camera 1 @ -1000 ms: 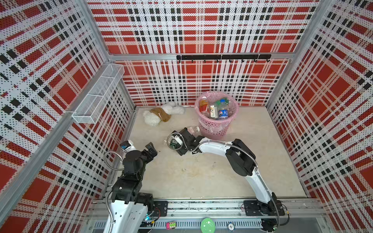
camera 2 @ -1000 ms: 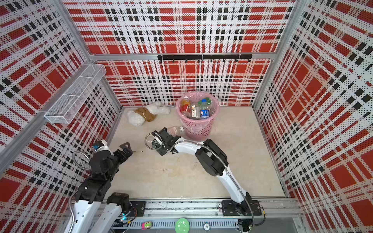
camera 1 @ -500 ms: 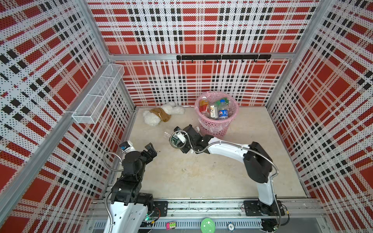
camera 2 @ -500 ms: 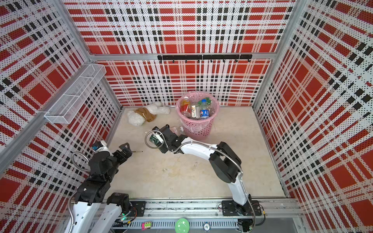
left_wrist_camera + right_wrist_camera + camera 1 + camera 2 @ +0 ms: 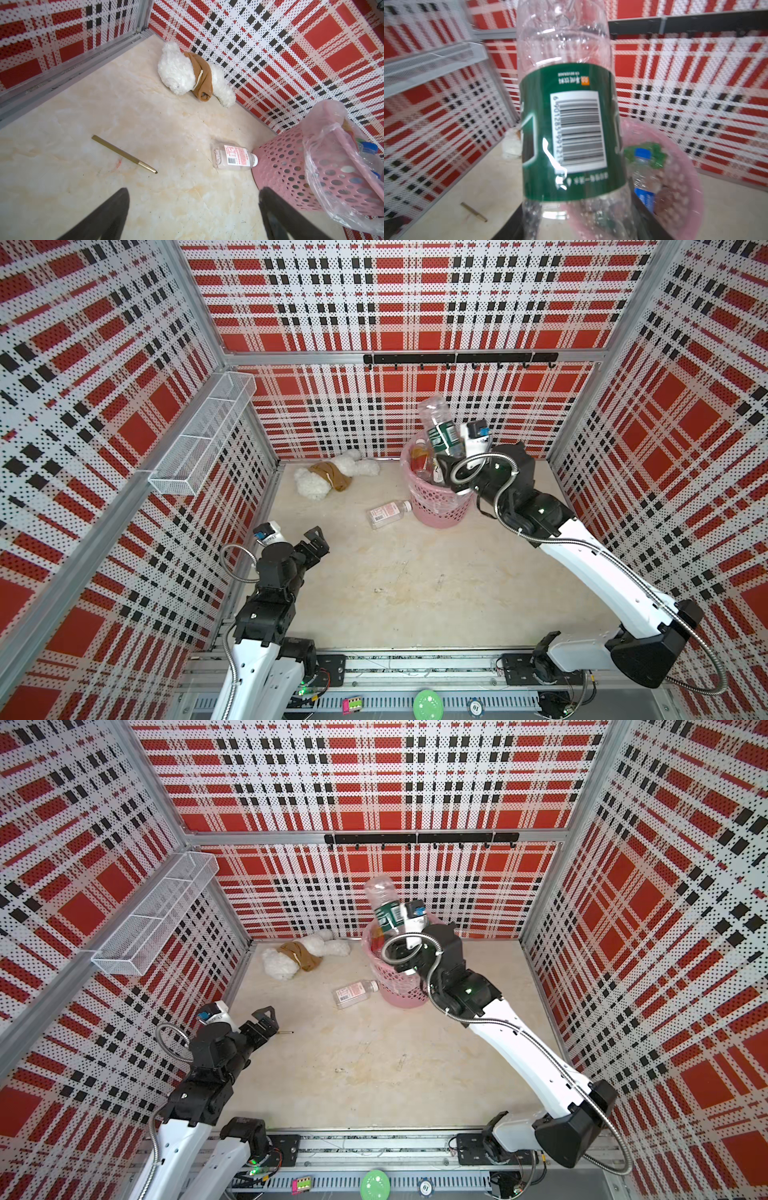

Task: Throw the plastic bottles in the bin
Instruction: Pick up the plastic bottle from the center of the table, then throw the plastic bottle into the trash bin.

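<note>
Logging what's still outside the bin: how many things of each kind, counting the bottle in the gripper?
Bottles: 2 (held bottle, floor bottle)
Plush toy: 1
Pen: 1
Total: 4

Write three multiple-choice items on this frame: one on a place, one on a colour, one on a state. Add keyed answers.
1. The pink-labelled bottle is: A inside the bin; B lying on the floor at the bin's foot; C balanced on the bin's rim.
2. The label on the raised bottle in the right gripper is: A green; B blue; C yellow.
3. The left gripper is: A shut on a bottle; B shut, empty; C open, empty.

B: it lies on its side, cap toward the bin's base.
A: the right wrist view shows a green band with a barcode.
C: its jaws stand wide apart with only floor between.
</note>
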Robot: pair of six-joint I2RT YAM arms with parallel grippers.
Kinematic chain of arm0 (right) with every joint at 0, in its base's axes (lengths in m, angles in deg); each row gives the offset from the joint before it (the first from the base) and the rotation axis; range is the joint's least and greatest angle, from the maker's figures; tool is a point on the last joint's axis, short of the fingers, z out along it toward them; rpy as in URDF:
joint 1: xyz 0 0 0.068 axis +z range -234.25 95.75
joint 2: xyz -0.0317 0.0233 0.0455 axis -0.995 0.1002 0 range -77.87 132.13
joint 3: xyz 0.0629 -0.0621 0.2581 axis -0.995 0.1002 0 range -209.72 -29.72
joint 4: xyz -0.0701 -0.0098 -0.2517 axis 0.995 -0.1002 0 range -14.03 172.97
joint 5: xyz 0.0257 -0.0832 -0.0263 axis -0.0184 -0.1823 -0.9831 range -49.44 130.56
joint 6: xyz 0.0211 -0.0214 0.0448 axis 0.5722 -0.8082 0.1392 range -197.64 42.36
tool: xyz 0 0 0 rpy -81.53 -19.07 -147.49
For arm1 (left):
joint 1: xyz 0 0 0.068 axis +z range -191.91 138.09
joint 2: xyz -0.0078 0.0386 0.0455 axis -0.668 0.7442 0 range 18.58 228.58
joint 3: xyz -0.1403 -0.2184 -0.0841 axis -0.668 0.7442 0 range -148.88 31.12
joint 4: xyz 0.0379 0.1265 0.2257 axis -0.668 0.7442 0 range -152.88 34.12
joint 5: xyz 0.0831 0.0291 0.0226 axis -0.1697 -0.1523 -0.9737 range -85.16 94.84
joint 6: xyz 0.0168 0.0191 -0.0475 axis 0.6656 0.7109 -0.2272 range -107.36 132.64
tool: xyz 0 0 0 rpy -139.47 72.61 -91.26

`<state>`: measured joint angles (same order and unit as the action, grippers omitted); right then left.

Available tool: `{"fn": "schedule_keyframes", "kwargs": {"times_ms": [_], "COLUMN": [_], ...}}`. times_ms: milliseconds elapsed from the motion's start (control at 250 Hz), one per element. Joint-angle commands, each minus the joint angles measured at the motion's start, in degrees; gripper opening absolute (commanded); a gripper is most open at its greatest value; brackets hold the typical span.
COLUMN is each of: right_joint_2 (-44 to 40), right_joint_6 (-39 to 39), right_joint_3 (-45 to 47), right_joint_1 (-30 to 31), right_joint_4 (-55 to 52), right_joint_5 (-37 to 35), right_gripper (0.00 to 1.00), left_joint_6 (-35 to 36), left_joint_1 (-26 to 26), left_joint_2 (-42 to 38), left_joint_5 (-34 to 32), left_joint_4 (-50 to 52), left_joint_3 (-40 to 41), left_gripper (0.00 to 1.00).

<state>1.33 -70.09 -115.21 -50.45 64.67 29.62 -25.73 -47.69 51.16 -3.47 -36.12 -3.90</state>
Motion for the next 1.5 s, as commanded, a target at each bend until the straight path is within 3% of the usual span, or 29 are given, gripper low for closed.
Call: {"fn": "schedule_keyframes", "kwargs": {"times_ms": [0,404,608,644,732,760,968,1160,1340,1497], "right_joint_2": [3.0,14.28,19.56,20.76,22.14,21.83,11.29,-4.45,-19.44,-26.53], "right_joint_6": [0.89,-0.79,-0.78,-0.83,-2.28,-2.59,-4.3,-1.95,4.34,7.86], "right_joint_3": [-1.91,-10.16,-14.96,-16.46,-18.89,-18.95,-14.79,1.38,22.1,29.29], "right_joint_1": [-2.2,-4.75,-6.68,-6.93,-6.91,-6.91,-7.0,-7.0,-7.49,-9.03], "right_joint_4": [-1.46,-0.15,-1.22,-2.43,-4.44,-4.47,-1.3,5.03,9.52,4.3], "right_joint_5": [-2.68,-3.55,-0.76,-0.32,0.03,0.05,-2.71,-4.71,-5.46,-5.12], "right_gripper": [0.58,0.58,0.6,0.65,0.99,1.0,1.0,1.0,1.0,1.0], "left_joint_6": [-0.81,0.25,1.26,1.33,1.52,1.62,2.75,5.23,12.51,23.4], "left_joint_1": [0.61,0.62,0.6,0.61,0.64,0.61,0.64,-0.55,-7.75,-15.5], "left_joint_2": [0.59,2.9,5.93,6.36,7.33,7.73,12.62,19.49,27.86,38.88], "left_joint_5": [2.14,3.83,5.32,5.73,6.46,6.69,8.63,12.32,9.38,3.33], "left_joint_4": [-3.67,-3.06,-3.72,-4.05,-4.83,-4.92,-5.46,-7.45,-8.07,-4.76], "left_joint_3": [0.44,-0.75,-2.02,-2.24,-2.35,-2.42,-3.8,-6.03,-10.81,-18.18], "left_gripper": [0.99,0.99,0.99,0.99,0.99,0.99,0.99,0.99,0.99,0.99]}}
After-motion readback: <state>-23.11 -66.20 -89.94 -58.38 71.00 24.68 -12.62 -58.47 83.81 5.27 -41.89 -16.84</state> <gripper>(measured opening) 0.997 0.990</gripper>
